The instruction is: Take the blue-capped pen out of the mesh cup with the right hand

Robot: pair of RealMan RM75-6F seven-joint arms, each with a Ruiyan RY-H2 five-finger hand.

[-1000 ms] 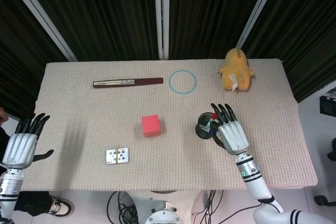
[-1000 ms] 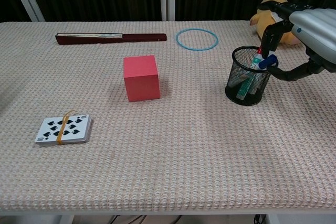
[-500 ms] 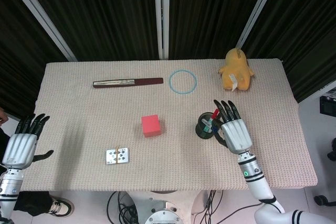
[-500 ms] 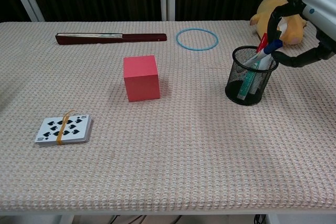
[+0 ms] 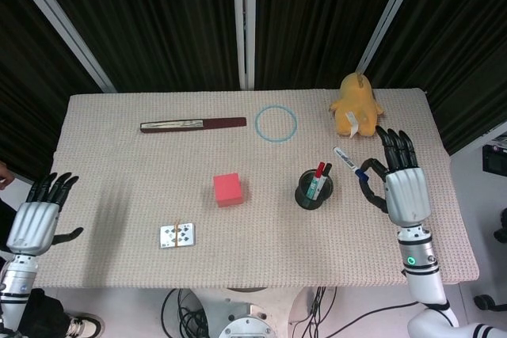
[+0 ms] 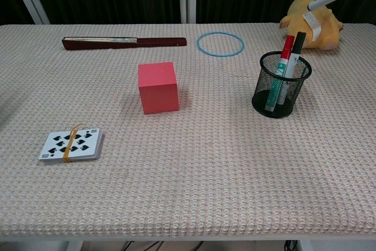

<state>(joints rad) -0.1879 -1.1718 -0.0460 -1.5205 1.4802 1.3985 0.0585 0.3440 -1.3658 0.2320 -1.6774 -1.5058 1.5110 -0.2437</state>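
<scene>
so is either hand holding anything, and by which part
The right hand holds the pen by its blue-capped end; the left hand holds nothing.

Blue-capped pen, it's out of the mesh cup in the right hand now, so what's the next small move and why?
Probably lower the blue-capped pen to bare table right of the mesh cup and release. The right hand holds it clear of the cup, which keeps two pens.

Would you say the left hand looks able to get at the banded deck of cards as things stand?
Probably yes. The left hand hovers open at the table's left edge, and only bare cloth lies between it and the deck of cards; the red cube sits beyond the deck, out of the path.
</scene>
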